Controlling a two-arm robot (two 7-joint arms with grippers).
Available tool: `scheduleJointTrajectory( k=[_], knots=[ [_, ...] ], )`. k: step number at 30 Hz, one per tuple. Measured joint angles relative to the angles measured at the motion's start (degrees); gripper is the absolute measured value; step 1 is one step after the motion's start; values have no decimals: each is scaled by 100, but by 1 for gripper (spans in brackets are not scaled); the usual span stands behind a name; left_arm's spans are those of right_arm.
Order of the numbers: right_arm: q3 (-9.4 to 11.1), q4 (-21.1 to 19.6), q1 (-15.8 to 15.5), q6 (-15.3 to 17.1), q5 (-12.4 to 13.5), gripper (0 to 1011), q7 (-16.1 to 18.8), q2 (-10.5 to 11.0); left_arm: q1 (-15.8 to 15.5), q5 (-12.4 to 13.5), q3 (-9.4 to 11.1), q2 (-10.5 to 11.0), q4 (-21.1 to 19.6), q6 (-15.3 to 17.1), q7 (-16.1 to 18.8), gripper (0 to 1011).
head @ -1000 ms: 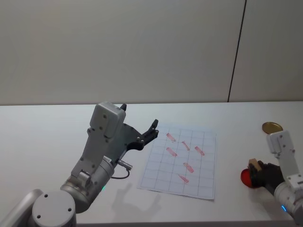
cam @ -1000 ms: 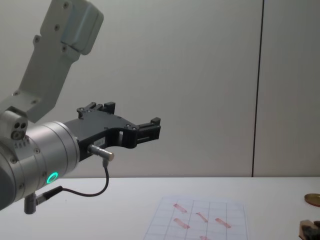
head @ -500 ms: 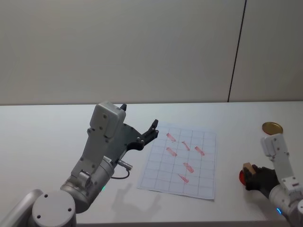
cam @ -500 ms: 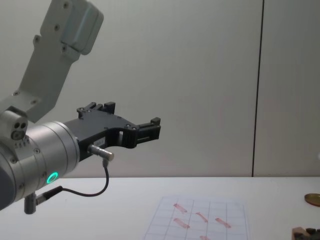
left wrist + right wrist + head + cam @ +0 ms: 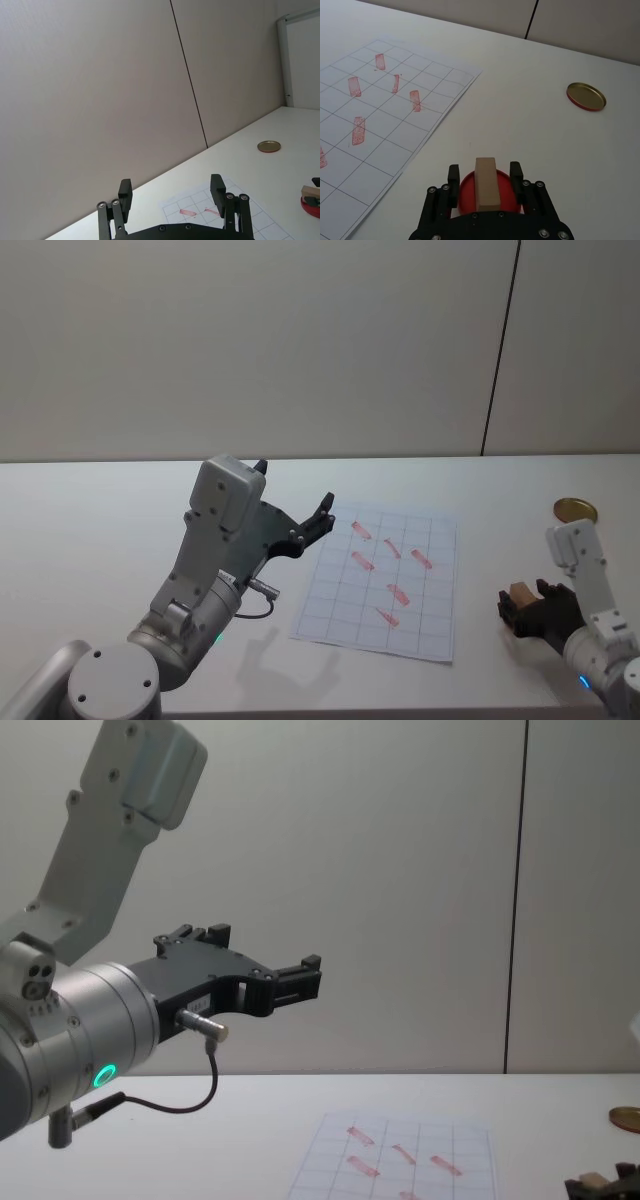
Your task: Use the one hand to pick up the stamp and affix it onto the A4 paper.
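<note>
My right gripper (image 5: 522, 608) is low at the table's right front and opening around the stamp (image 5: 520, 592), a small tan wooden block. In the right wrist view the stamp (image 5: 486, 184) stands between the black fingers (image 5: 453, 176), directly over a round red ink pad (image 5: 464, 189). The chest view catches the right gripper (image 5: 606, 1186) at the bottom right corner. The A4 paper (image 5: 335, 612), a gridded white sheet with several red marks, lies at mid-table to the left of that gripper. My left gripper (image 5: 322, 512) hangs open in the air over the paper's left edge.
A round golden lid (image 5: 575, 509) lies at the far right of the table, beyond the right gripper, and shows as the lid (image 5: 586, 96) in the right wrist view. Bare white table (image 5: 100, 530) stretches left of the paper. A plain wall stands behind.
My right gripper has carried the stamp leftward and down, so it now covers the red pad in the head view. The left arm has not moved.
</note>
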Motion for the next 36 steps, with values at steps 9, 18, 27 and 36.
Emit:
scheduleJointTrajectory(
  k=[9,18,27,36],
  knots=[
    [10,-139,-40,-4,-33,819,-49,14,0,0,0,0,0,0,0,993],
    [50,-473,-167,-16,-7,1001,-84,64,0,0,0,0,0,0,0,993],
    [96,-898,-359,-183,166,1001,-11,130,0,0,0,0,0,0,0,993],
    [142,-1448,-637,-478,401,1001,151,222,0,0,0,0,0,0,0,993]
  ],
)
